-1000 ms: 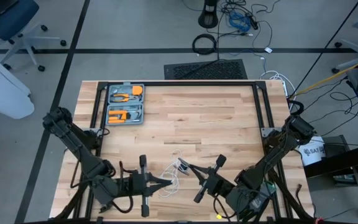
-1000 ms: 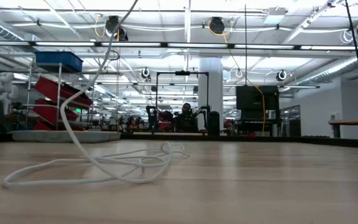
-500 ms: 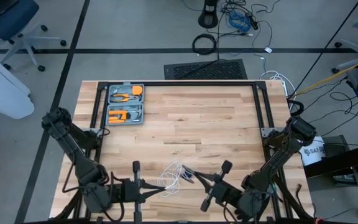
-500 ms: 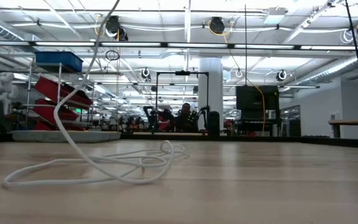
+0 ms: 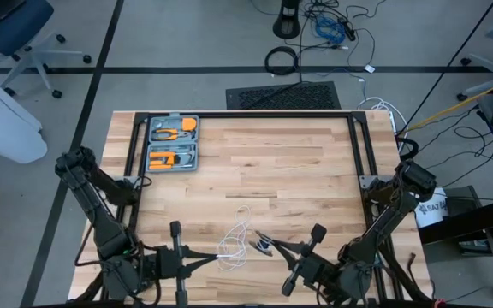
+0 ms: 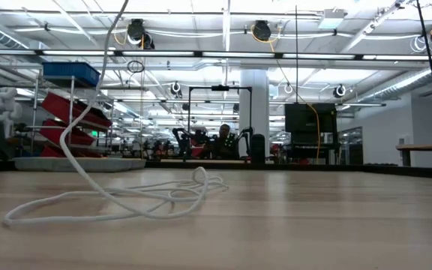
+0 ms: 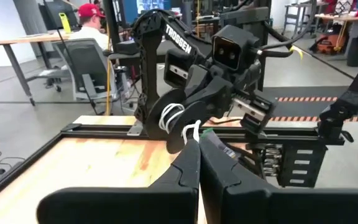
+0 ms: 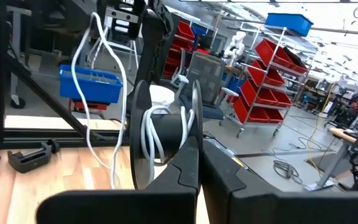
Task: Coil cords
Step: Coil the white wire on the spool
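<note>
The thin white cord lies in loose loops on the wooden table near its near edge. In the low view its loops rest on the wood and one strand rises out of the picture's top. My left gripper is shut on the cord, above the table. My right gripper, close to its right, is shut on the small black-and-silver reel, which has a few turns of cord around it. The reel also shows in the left wrist view. My left gripper pinches a bend of the white cord between its two fingertips, level, coming from the table's left. The cord runs slack from there to the reel and down to the table. My right gripper holds the reel by one disc's rim between its shut fingers, coming from the table's right. The reel stands on edge, clear of the table, with cord wound on its hub and strands hanging off it.
A grey tool case with orange tools lies open at the table's far left. A black frame runs along the far edge and sides. The table's middle and far right are bare wood.
Both grippers have drawn back toward the table's near edge. My left gripper has also gone toward the left edge, pulling the rising strand of cord that way. The loops on the table have stayed about where they were.
</note>
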Action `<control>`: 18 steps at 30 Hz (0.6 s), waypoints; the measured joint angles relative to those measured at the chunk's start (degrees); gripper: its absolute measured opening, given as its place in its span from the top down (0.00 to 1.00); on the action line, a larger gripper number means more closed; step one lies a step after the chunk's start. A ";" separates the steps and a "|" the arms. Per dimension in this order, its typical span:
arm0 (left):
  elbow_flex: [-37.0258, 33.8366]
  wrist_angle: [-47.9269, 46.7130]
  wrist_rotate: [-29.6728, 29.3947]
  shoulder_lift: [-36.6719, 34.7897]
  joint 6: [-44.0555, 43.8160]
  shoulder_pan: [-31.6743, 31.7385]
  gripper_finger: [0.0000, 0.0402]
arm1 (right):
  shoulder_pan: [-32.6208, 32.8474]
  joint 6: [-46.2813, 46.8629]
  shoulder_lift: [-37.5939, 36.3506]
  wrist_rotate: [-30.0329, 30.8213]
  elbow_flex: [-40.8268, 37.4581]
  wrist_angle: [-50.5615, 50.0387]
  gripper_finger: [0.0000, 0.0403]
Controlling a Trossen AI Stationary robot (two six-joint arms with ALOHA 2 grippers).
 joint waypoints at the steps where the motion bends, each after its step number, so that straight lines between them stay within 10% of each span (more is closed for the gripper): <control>1: 0.00 0.00 0.00 0.00 0.03 0.01 1.00 | -0.03 0.02 0.00 -0.12 0.00 -0.12 1.00; 18: 0.00 -10.81 -0.25 -0.28 -6.28 2.41 1.00 | -0.20 0.52 0.00 -2.87 0.00 1.02 1.00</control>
